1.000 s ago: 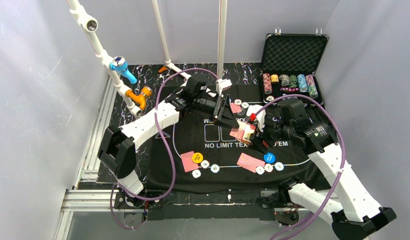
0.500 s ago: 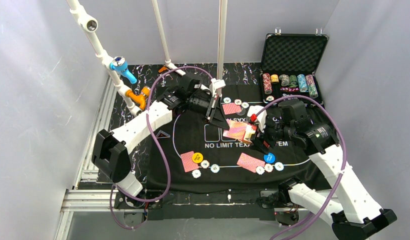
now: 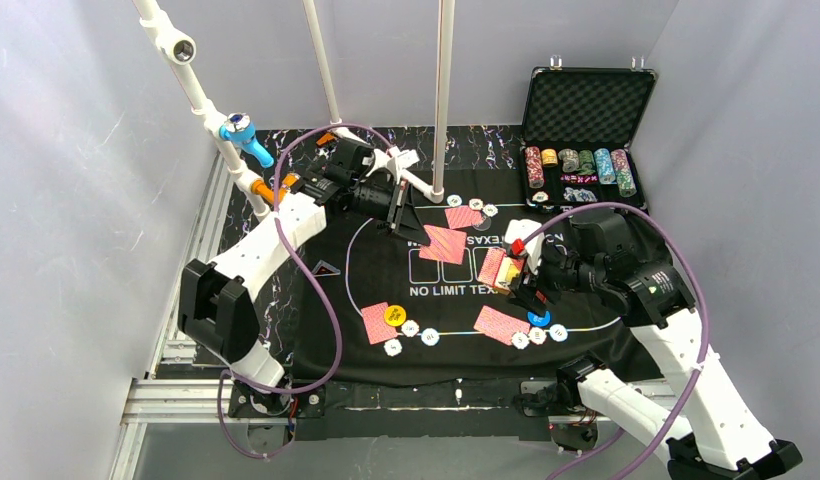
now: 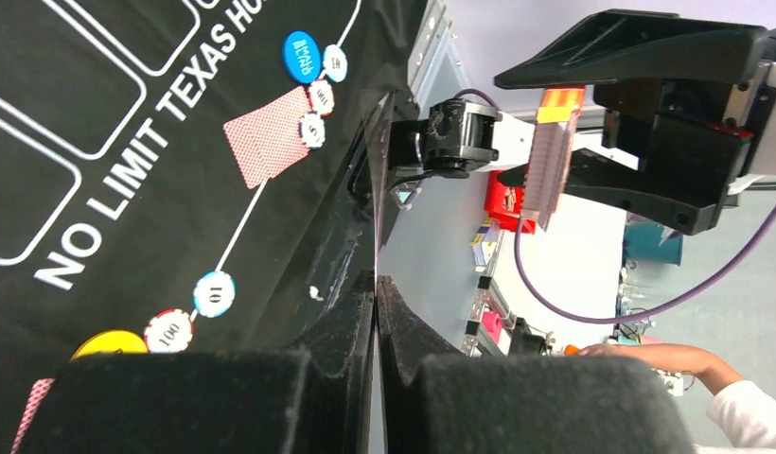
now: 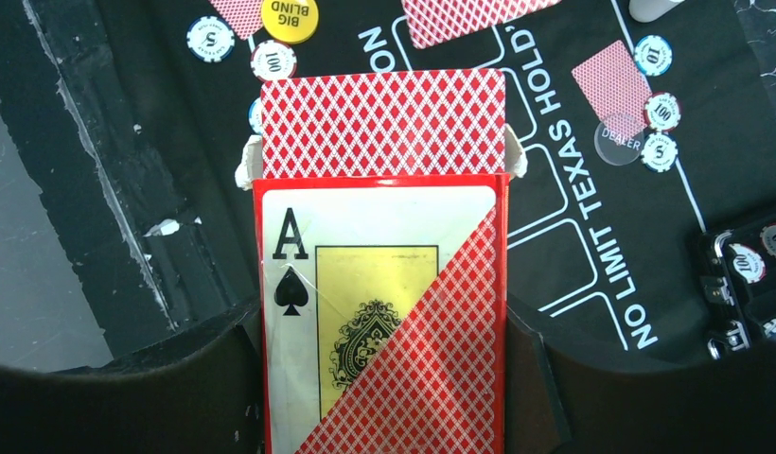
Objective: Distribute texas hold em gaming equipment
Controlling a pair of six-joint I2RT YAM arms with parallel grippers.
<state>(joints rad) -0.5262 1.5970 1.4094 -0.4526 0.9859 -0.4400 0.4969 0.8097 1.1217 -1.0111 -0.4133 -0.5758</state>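
Cards and chips already sit at two near-edge spots on the felt mat, so dealing looks about midway. Right arm hunches over mid-mat, right gripper clamped on the red deck box, deck poking out. Left arm's stretched over the mat, left gripper pinched shut on a face-down card. Next I'd guess: carry that card to the mat's left side, lay it down.

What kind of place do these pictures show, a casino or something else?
Probably a robot test cell, not a casino: plain grey panels enclose it, a left arm and a right arm stand by an aluminium frame, and a poker mat and chip case serve as props.
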